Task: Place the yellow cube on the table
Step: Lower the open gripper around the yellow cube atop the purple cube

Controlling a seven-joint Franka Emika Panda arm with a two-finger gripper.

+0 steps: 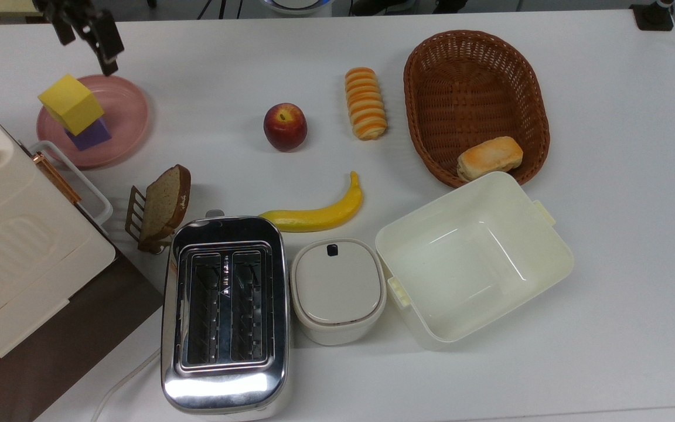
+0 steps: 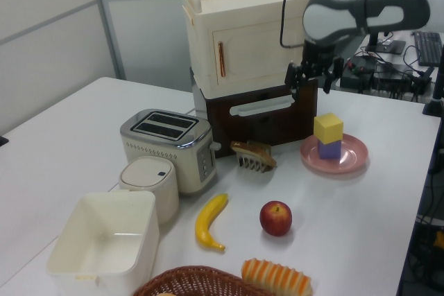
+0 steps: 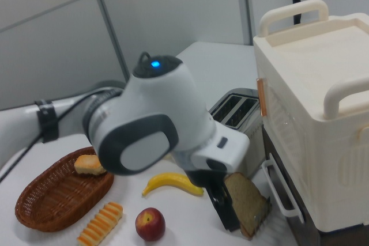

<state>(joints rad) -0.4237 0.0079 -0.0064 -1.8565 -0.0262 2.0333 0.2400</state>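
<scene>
On a pink plate (image 1: 129, 111) near the top view's left edge, the yellow cube (image 1: 71, 104) sits stacked on a purple cube (image 1: 90, 135).

Over the white tabletop (image 1: 607, 234), the yellow cube rests flat and upright, turned so that in the top view a corner points toward the view's top; being a cube, it has no long axis. No brand, label or writing can be read on anything. The robot's gripper (image 1: 88, 29) hangs above the plate's far side, apart from the cube, jaws open and holding nothing. In the left view the gripper (image 2: 316, 77) hovers just beside a cream cabinet (image 2: 243, 39), above the cubes. An apple (image 1: 285, 126), a banana (image 1: 317, 214) and a toaster (image 1: 224, 313) stand further along the tabletop.
</scene>
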